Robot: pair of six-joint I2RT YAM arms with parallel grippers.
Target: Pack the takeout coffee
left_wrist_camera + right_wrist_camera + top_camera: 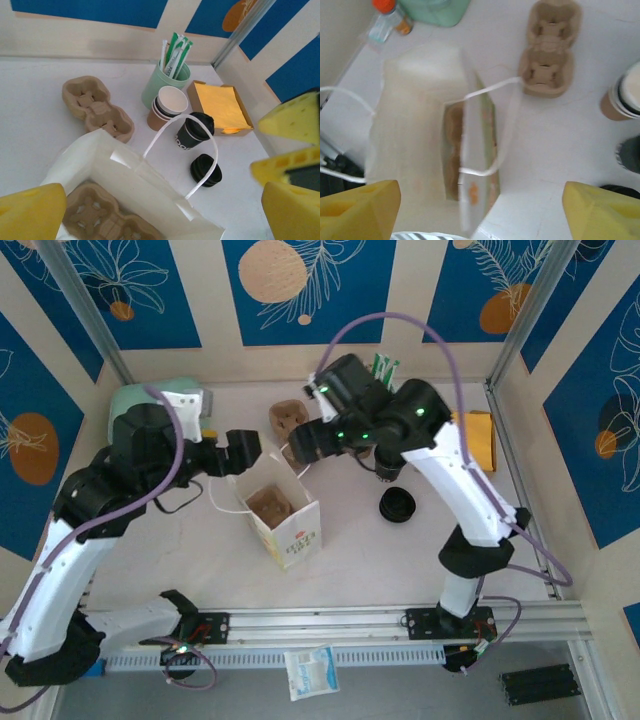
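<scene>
Here: elbows bent, left gripper (244, 450), right gripper (303, 447) hover by bag (295, 528), fingers spread, empty.

Cup carrier (102, 220) inside bag (150, 194)

A white paper bag (125, 165) stands open, a cardboard carrier (100, 220) lying in its bottom. At its 12 o'clock lies a second carrier (97, 107); at 1 o'clock, a green cup (162, 85) of wrapped straws (175, 52) with stacked lidless cups (167, 107) just beside it. At 2 o'clock, a box (196, 102) of yellow napkins (222, 107) — at 3, loose black lids (206, 171).
</scene>
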